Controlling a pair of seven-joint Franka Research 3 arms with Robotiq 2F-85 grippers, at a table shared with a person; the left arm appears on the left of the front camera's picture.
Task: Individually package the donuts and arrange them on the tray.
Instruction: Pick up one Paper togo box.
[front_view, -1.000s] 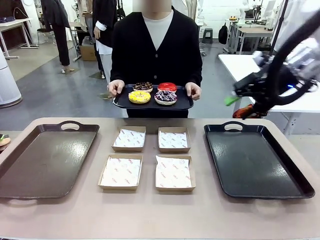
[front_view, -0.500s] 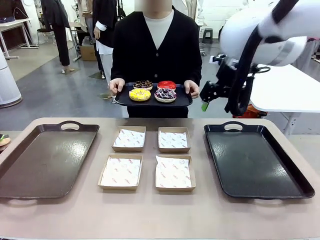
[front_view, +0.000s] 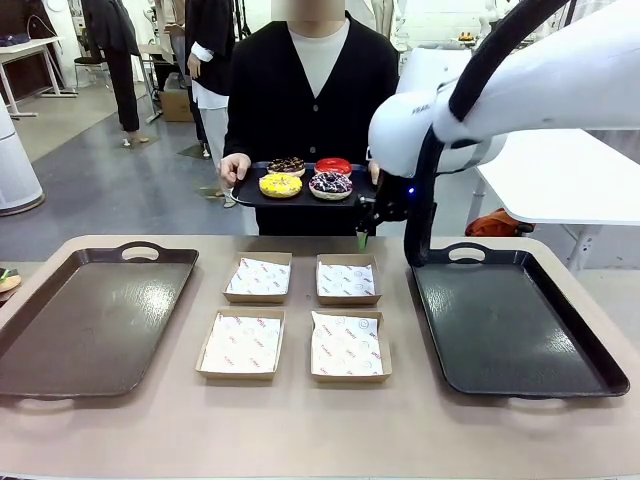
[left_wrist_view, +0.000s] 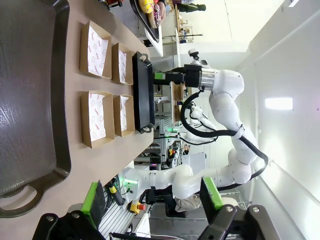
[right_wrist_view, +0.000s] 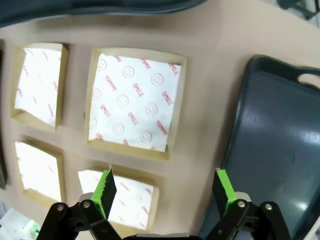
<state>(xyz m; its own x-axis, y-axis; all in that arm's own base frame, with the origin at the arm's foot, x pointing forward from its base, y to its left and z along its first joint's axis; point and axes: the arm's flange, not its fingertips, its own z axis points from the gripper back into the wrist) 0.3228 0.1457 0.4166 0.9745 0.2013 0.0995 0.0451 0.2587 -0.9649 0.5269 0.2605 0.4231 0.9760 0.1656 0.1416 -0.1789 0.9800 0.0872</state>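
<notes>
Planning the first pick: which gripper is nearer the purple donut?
Right. The right gripper hangs open just below the person's tray, close to the purple donut. The left gripper is open off by the left tray, far from it.

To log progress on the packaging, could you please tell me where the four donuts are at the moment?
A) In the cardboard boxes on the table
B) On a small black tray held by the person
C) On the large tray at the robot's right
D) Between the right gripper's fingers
B: the donuts all lie on the small black tray that the person holds above the table's far edge, and the cardboard boxes hold just paper liners.
</notes>
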